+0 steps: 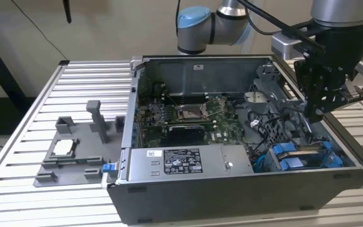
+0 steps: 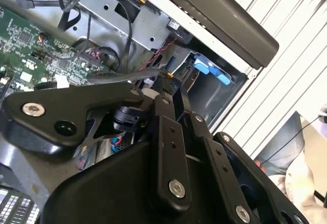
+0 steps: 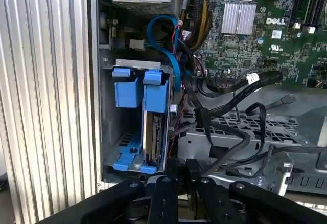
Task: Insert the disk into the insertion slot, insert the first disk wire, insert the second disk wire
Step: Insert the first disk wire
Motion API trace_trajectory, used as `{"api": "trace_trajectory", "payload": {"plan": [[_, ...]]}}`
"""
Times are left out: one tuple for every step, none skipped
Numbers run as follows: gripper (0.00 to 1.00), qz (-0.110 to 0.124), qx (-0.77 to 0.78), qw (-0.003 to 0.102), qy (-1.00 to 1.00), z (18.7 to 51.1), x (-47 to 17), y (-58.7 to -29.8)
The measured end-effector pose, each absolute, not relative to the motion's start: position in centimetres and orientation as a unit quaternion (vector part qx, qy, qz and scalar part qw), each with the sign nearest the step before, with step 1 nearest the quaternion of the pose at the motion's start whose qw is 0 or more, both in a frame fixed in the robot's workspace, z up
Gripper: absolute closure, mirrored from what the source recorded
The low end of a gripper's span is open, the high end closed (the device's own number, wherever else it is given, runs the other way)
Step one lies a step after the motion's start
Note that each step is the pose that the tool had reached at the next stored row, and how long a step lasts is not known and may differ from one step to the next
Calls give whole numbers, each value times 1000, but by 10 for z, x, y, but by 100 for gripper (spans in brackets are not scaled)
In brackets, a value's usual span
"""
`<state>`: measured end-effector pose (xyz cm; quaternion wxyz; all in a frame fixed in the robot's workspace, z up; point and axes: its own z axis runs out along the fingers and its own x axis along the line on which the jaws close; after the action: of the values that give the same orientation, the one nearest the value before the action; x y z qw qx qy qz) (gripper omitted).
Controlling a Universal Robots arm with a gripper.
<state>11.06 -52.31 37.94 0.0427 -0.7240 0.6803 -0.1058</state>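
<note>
The Universal Robots arm (image 1: 342, 19) comes in from the top of the exterior view, its wrist pointing steeply down and its blue-capped joint (image 1: 194, 19) behind the open computer case (image 1: 232, 198). The black gripper (image 1: 313, 117) hangs inside the case, on the exterior view's right, with its tip low over the tangle of black cables (image 1: 263, 125) and just above the insertion slot (image 1: 301, 158) in the near corner. Whether the gripper is clenched or released cannot be told: in the first wrist view its black linkage (image 3: 181, 180) crowds together at the cage's edge, with cables packed close around it. The disk (image 3: 153, 137) already sits in the insertion slot (image 3: 127, 144), standing on edge against the inner side of the cage, the blue carrier frame (image 3: 155, 88) capping its end. A second blue fitting (image 3: 125, 88) sits beside it over the empty bay. A blue cable (image 3: 171, 45) loops just beside the cage. Black cables (image 3: 230, 106) run between the motherboard (image 3: 255, 35) and the gripper. In the exterior view, the long grey power-supply box (image 1: 188, 161) lies along the case's near wall. The grey fixture tray (image 1: 74, 156) stands well apart on the slatted table (image 1: 30, 118), at the exterior view's left.
</note>
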Motion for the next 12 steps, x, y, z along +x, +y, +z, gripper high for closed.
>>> {"api": "trace_trajectory", "payload": {"plan": [[81,-106,-724,43,680,379,111,-523],[81,-106,-724,43,680,379,111,-523],[81,-106,-724,43,680,379,111,-523],[81,-106,-724,42,680,379,111,-523],[81,-104,-724,41,680,379,111,-523],[81,-101,-725,38,681,379,112,-523],[81,-97,-725,35,681,379,113,-524],[81,-94,-726,31,681,379,114,-524],[81,-90,-726,28,681,379,115,-525],[81,-86,-727,24,681,378,117,-526],[81,-83,-727,21,681,378,118,-527],[81,-79,-727,18,681,378,120,-528]]}}
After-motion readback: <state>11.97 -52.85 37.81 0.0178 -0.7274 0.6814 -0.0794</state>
